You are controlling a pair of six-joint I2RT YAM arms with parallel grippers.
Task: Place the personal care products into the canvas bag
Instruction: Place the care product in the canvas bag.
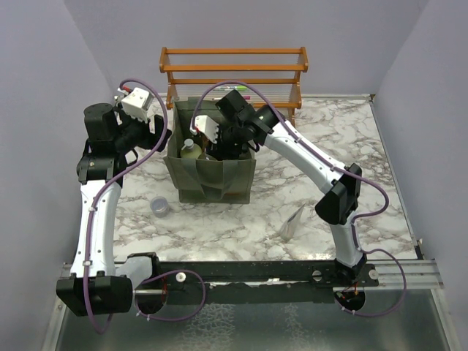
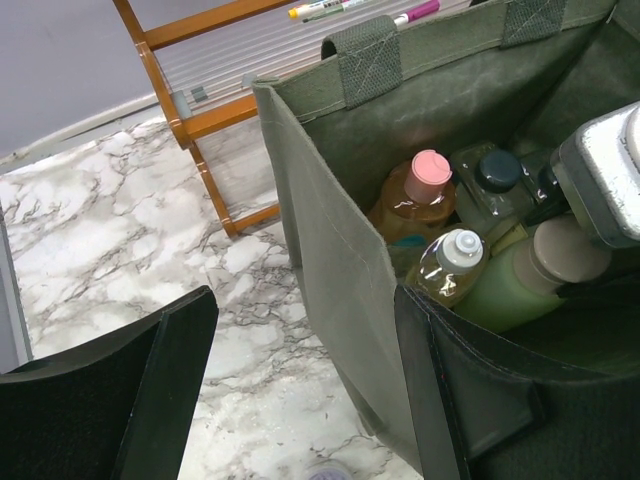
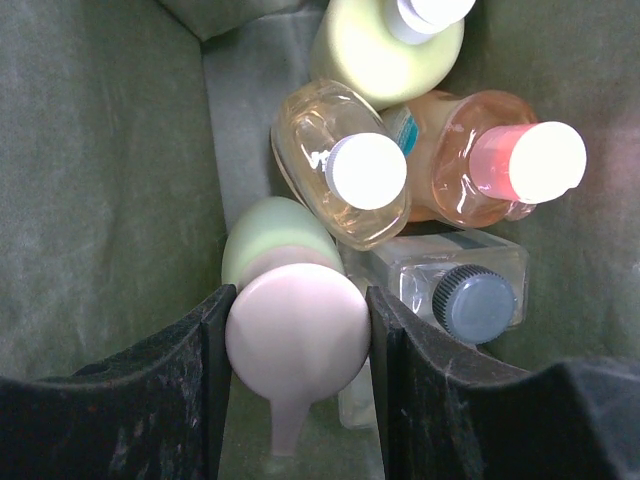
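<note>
Right hand (image 3: 297, 300) is down inside the canvas bag (image 1: 212, 181), clenched on the pale green pump bottle (image 3: 262, 238). We see both fingers pressed against the sides of its pale pump head, with the bottle upright between them. Just past the fingertips is an amber bottle with a white cap (image 3: 340, 180), and beyond that a yellow-green bottle (image 3: 375, 55). Off to one finger's side is an orange bottle with a pink cap (image 3: 470, 180), and tight beside that finger a clear bottle with a dark cap (image 3: 470, 295). All four are in the bag, packed close together. Left hand (image 2: 305, 300) is released, fingers wide, beside the bag's side wall. One finger is outside over the worktop (image 2: 100, 230), the other also outside, next to the fabric; we can't tell if it touches. Grey pouch (image 1: 292, 221) lies on the worktop outside the bag, well apart from both hands, near the right arm's elbow. Lavender cup (image 1: 159, 207) sits on the worktop near the bag's front corner, on the left hand's side. Wooden rack (image 1: 234, 69) stands behind the bag, beyond both hands, with marker pens (image 2: 345, 8) on it.
</note>
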